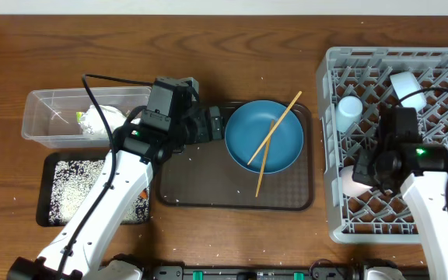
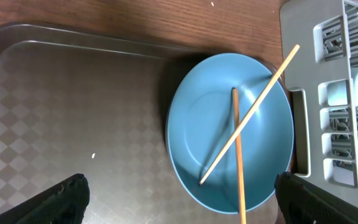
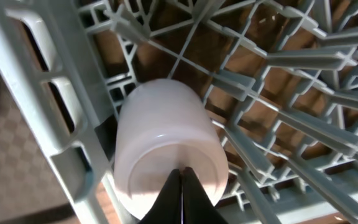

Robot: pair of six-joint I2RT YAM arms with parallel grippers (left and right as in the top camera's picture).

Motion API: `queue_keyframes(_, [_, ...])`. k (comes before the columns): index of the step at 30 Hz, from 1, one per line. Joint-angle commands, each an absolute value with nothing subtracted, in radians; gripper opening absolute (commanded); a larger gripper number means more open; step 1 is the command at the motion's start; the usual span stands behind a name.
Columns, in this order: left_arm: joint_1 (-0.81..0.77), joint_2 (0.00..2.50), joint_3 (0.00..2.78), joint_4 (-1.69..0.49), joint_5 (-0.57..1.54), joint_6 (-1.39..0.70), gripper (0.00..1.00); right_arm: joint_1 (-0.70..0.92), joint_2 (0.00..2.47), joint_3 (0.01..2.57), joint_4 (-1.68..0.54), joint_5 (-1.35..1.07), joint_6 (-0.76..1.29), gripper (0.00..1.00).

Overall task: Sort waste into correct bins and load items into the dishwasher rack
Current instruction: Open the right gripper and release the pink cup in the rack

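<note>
The blue plate (image 1: 264, 138) (image 2: 197, 124) lies on a brown serving tray with two wooden chopsticks (image 1: 274, 134) (image 2: 248, 119) crossed on it. My left gripper (image 1: 217, 126) (image 2: 180, 190) hangs open just left of the plate, its fingers wide apart and nothing between them. In the grey dishwasher rack (image 1: 411, 225) (image 3: 48, 106) a white-pink cup (image 1: 354, 181) (image 3: 163, 143) lies on its side. My right gripper (image 1: 369, 174) (image 3: 181, 172) is shut, tips together over the cup's base, holding nothing. A light blue cup (image 1: 348, 113) (image 2: 340, 93) and a pale bowl (image 1: 404, 84) stand in the rack.
The brown serving tray (image 1: 208, 187) (image 2: 73, 112) lies between the bins and the rack. A clear tub (image 1: 49, 117) at the left holds a crumpled wrapper (image 1: 99, 120). Below it a black tray (image 1: 53, 167) holds white rice (image 1: 76, 190). Stray grains dot the wooden table.
</note>
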State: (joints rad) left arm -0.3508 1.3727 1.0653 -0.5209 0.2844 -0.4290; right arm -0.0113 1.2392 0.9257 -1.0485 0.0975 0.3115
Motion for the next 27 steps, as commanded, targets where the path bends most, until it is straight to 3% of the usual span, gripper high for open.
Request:
queue_keyframes(1, [-0.353,1.359,1.077,-0.523,0.275,-0.42,0.98,-0.014,1.244,0.87,-1.038,0.106,0.359,0.01])
queue_keyframes(7, [-0.353,1.359,1.077,-0.523,0.275,-0.42,0.98,-0.014,1.24,0.952,-1.073,0.108,0.35,0.03])
queue_keyframes(12, [-0.353,1.359,1.077,-0.523,0.275,-0.42,0.98,-0.014,1.24,1.105,-1.149,0.088,0.34,0.11])
queue_keyframes(19, [-0.353,1.359,1.077,-0.523,0.275,-0.42,0.98,-0.012,1.242,1.167,-1.16,-0.062,0.239,0.33])
queue_keyframes(23, [-0.353,1.359,1.077,-0.523,0.275,-0.42,0.98,-0.012,1.243,1.137,-1.125,-0.061,0.202,0.38])
queue_keyframes(27, [-0.353,1.359,1.077,-0.523,0.275,-0.42,0.98,-0.001,1.244,1.067,-1.031,-0.062,0.2,0.6])
